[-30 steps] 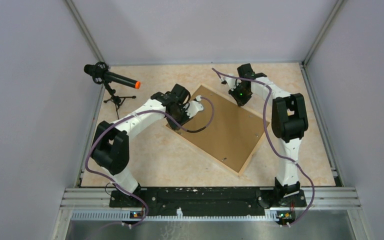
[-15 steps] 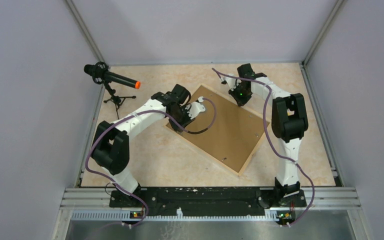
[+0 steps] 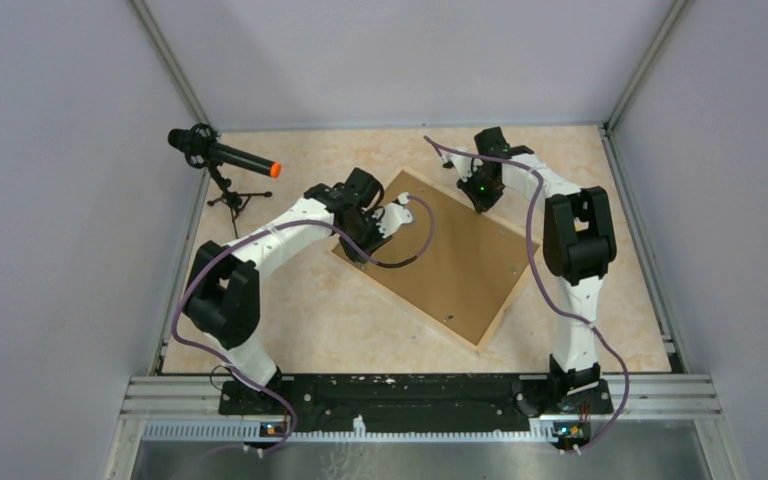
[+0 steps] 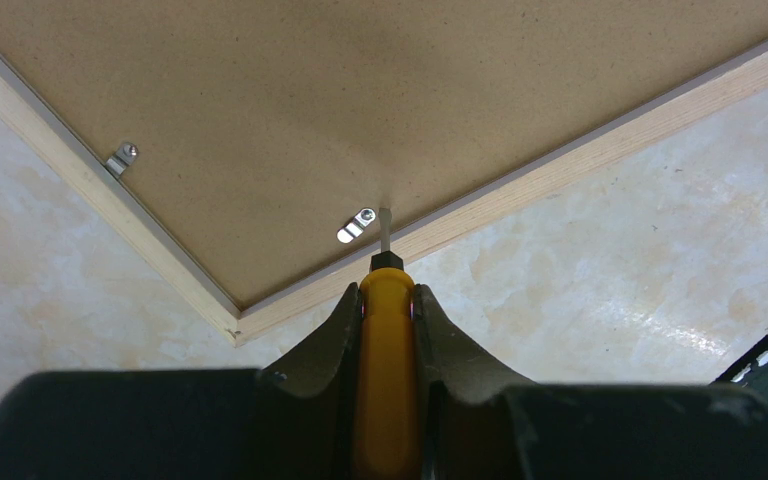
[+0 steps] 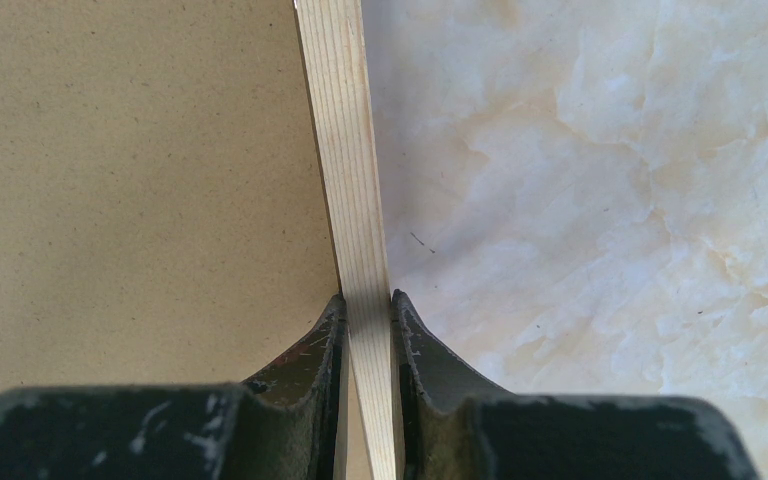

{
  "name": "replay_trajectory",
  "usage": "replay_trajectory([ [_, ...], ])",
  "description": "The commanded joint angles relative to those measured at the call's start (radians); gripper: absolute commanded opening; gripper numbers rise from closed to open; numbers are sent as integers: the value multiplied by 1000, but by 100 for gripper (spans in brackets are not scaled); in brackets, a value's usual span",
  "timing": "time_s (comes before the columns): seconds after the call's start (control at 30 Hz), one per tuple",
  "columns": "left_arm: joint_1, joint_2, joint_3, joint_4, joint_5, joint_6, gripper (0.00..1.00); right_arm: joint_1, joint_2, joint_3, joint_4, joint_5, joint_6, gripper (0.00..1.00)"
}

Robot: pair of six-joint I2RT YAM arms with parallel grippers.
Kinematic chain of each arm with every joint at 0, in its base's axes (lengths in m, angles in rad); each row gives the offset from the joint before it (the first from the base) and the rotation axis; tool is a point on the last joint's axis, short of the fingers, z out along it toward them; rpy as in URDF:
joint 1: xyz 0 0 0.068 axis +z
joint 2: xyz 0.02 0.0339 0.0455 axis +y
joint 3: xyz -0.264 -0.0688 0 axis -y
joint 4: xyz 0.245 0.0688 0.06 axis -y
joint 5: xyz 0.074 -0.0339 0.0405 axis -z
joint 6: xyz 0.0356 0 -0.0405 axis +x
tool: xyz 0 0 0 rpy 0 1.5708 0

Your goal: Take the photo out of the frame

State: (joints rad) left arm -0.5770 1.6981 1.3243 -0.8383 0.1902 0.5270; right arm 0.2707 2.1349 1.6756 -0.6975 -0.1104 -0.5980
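The frame lies face down on the table, its brown board reverse up with pale wood edges. The photo is hidden under it. My left gripper is shut on a yellow-handled screwdriver at the frame's left corner. The screwdriver's tip touches the board beside a metal clip. A second clip sits on the adjoining edge. My right gripper is shut on the frame's pale wood edge at the far side.
A black microphone with an orange tip stands on a small tripod at the back left. Grey walls enclose the marbled table. A metal rail runs along the near edge by the arm bases.
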Motion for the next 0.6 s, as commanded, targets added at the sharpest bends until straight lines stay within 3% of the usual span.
replay_trajectory([
  [0.0, -3, -22, 0, -4, -35, 30, 0, -15, 23, -19, -92, 23, 35, 7],
  [0.57, -1, -38, -9, -43, -79, 50, 0, -14, 17, -28, -92, 28, 31, 7],
])
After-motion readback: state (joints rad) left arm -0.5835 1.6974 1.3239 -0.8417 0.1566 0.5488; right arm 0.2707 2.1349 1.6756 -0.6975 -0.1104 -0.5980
